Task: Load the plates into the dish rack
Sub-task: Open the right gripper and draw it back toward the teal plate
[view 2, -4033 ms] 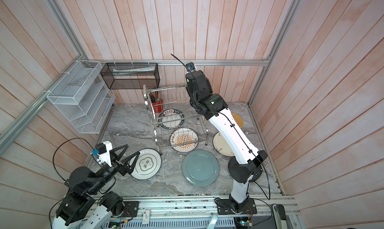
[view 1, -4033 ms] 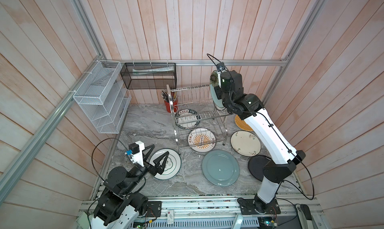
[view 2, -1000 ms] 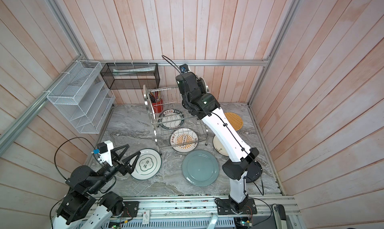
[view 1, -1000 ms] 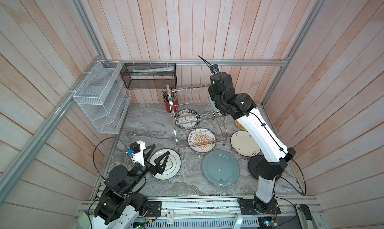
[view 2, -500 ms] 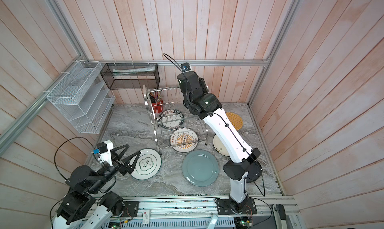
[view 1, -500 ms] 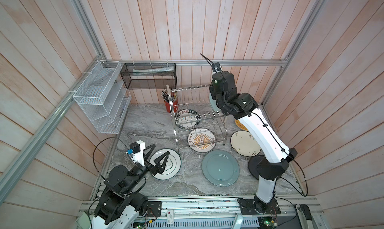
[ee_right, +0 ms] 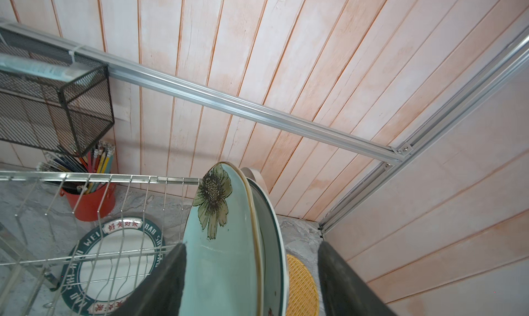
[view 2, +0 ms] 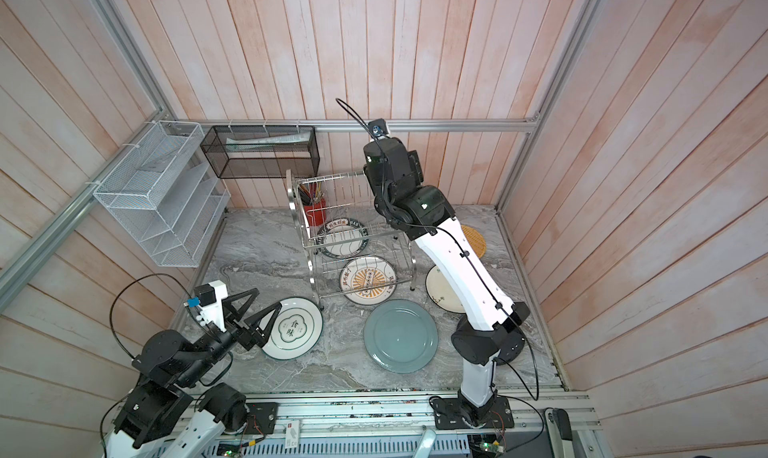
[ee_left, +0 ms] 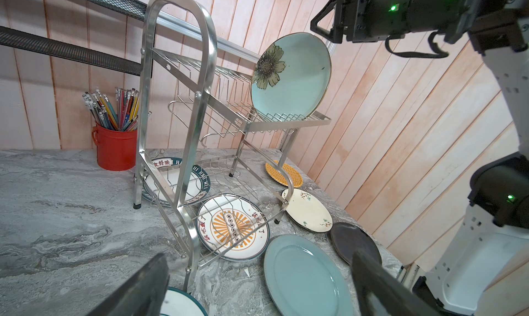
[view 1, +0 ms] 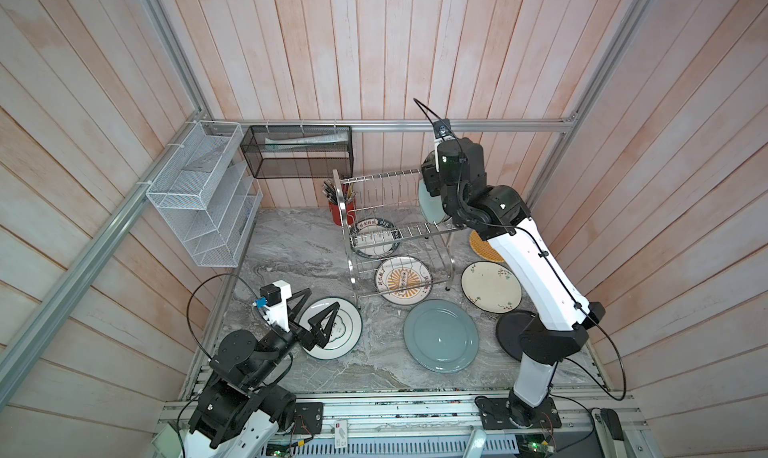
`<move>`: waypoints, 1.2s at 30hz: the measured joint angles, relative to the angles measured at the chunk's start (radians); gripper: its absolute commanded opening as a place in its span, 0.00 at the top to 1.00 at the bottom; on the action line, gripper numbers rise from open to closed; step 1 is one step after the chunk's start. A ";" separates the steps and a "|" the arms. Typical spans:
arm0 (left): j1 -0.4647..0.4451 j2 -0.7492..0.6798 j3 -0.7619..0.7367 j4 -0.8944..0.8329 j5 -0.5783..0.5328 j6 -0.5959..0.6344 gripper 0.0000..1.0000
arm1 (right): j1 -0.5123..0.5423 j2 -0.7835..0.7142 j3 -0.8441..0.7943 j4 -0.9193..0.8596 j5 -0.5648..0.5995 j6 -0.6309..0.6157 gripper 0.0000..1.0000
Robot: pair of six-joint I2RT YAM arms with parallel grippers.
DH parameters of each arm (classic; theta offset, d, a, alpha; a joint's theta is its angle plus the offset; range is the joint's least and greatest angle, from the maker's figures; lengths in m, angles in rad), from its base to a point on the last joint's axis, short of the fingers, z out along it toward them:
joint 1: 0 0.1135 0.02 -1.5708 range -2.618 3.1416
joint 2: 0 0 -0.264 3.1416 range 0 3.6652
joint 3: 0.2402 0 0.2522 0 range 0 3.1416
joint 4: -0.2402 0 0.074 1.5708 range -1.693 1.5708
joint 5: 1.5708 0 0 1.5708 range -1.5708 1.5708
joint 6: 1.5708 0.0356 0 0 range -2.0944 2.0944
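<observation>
Since the frame four seconds back, the right arm [view 1: 528, 260] had stayed over the right-hand end of the dish rack's top tier. On that tier the pale green flower plate [ee_left: 297, 79] stood on edge among the prongs, with a second plate [ee_right: 269, 237] just behind it. The other plates lay flat on the table [view 1: 291, 248], a blue-grey plate [view 1: 440, 335] among them. The right gripper [ee_right: 251, 245] sat over the flower plate's upper rim with its jaws spread, one finger to each side, pinching nothing. Whether the nearer finger touched the plate's face could not be told. The left gripper [view 1: 323, 297] hung fully spread over the green-rimmed plate [view 1: 345, 331], not holding it. The step in hand looked to be the release of a racked plate. Next would come a straight lift clear of the rim, without nudging the plate, and then a reach for another flat one.
</observation>
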 measured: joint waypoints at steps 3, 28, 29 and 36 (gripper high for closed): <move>0.000 0.007 0.000 0.000 0.000 0.000 0.00 | 0.027 -0.058 -0.034 0.023 -0.011 0.010 0.13; -0.048 0.126 -0.022 -0.111 -0.150 -0.315 0.00 | 0.161 -1.098 -1.823 0.777 -0.803 0.308 0.02; -0.048 0.135 -0.037 -0.134 -0.163 -0.354 0.00 | 0.161 -1.089 -1.860 0.808 -0.826 0.311 0.02; -0.048 0.139 -0.121 -0.349 -0.299 -0.665 0.00 | 0.161 -1.014 -1.979 1.036 -0.948 0.320 0.02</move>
